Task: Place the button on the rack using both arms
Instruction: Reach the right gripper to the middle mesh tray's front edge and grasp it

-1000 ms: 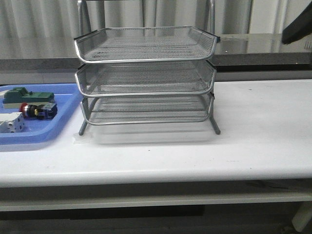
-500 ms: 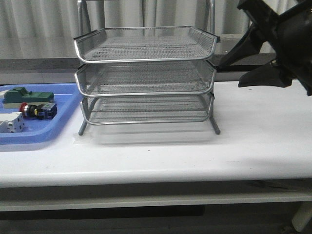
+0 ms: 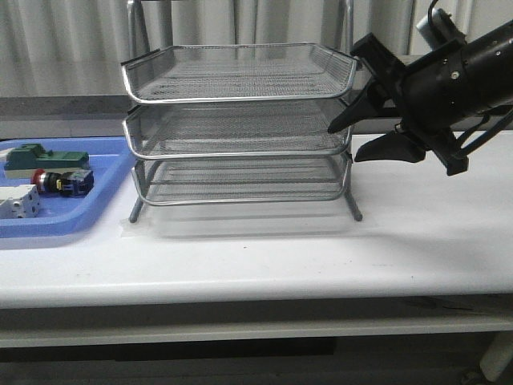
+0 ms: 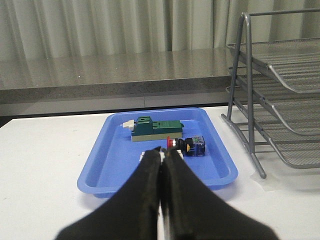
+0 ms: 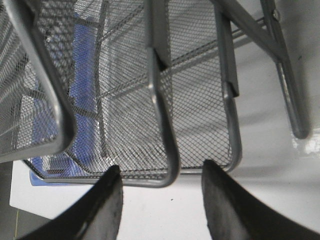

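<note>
Front view: three-tier wire-mesh rack (image 3: 240,128) standing mid-table on the white table (image 3: 321,249), all three trays bare. At its right front corner, right gripper (image 3: 353,143) reaching in from the right, fingers part open, upper fingertip level with the middle tray's rim, lower fingertip just beside the frame post; contact with the rack not discernible. Far left, blue plastic tray (image 3: 96,204) holding the button (image 3: 60,182), lying on its side, red cap toward the left, well apart from the rack. Behind it a green block (image 3: 44,157); in front of it a white block (image 3: 18,201). Left arm out of sight here.

Left wrist view: left gripper (image 4: 162,155) with fingers pressed together, nothing between them, hovering short of the blue tray (image 4: 100,170). Button (image 4: 187,146) lying in the tray just past the fingertips, green block (image 4: 155,129) behind it. Rack (image 4: 280,100) off to one side, on the table.

Right wrist view: right gripper (image 5: 162,175) part open, fingers (image 5: 107,200) flanking a rounded tray corner of the rack (image 5: 165,125), nothing pinched. Blue tray (image 5: 82,90) glimpsed through the mesh.
</note>
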`<action>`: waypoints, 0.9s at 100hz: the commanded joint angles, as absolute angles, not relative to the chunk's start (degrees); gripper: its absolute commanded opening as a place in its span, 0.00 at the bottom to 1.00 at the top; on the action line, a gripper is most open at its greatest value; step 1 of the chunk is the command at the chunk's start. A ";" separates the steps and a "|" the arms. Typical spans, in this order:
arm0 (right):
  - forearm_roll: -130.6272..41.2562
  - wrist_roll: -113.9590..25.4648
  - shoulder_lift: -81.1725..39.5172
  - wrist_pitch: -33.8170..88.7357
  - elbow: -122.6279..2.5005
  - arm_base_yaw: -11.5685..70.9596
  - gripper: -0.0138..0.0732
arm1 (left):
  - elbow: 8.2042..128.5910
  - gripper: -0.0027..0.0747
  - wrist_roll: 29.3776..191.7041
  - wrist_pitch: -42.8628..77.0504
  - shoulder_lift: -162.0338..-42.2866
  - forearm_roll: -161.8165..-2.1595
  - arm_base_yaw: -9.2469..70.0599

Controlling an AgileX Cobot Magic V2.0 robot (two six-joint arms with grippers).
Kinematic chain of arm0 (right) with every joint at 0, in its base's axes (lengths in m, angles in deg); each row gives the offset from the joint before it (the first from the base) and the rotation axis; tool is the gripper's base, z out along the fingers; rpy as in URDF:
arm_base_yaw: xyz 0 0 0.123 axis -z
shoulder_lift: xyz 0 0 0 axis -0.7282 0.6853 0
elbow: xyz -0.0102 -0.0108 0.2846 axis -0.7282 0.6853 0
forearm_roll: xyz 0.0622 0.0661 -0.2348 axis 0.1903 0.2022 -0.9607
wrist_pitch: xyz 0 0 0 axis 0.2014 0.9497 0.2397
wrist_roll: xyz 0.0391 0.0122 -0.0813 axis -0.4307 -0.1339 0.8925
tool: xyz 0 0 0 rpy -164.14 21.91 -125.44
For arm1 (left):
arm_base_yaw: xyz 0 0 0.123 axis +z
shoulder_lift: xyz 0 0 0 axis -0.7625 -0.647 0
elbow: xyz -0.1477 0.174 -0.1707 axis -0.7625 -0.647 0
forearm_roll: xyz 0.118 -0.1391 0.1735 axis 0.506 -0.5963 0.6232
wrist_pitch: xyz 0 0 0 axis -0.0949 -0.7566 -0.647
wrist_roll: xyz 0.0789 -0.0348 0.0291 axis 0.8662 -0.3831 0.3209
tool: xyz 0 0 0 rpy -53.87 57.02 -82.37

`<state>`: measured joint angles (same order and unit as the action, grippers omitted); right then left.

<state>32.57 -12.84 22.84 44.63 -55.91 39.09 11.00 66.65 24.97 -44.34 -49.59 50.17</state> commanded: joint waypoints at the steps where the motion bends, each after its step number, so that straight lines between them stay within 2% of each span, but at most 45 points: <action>1: 34.78 -11.90 21.75 47.46 -58.86 39.19 0.60 | 8.30 0.01 66.07 29.92 -42.34 -49.63 50.36; 38: 36.82 -11.90 26.02 50.16 -62.42 39.15 0.59 | 8.30 0.01 66.07 29.92 -42.34 -49.63 50.36; 43: 36.82 -11.90 26.11 50.16 -62.42 39.15 0.56 | 8.30 0.01 66.07 29.92 -42.34 -49.63 50.36; 58: 36.82 -11.90 26.22 50.16 -62.42 39.15 0.35 | 8.30 0.01 66.07 29.92 -42.34 -49.63 50.36; 67: 36.82 -11.90 26.22 50.27 -62.42 39.15 0.27 | 8.30 0.01 66.07 29.92 -42.34 -49.63 50.36; 90: 36.53 -11.90 26.22 50.62 -61.85 39.15 0.25 | 8.30 0.01 66.07 29.92 -42.34 -49.63 50.36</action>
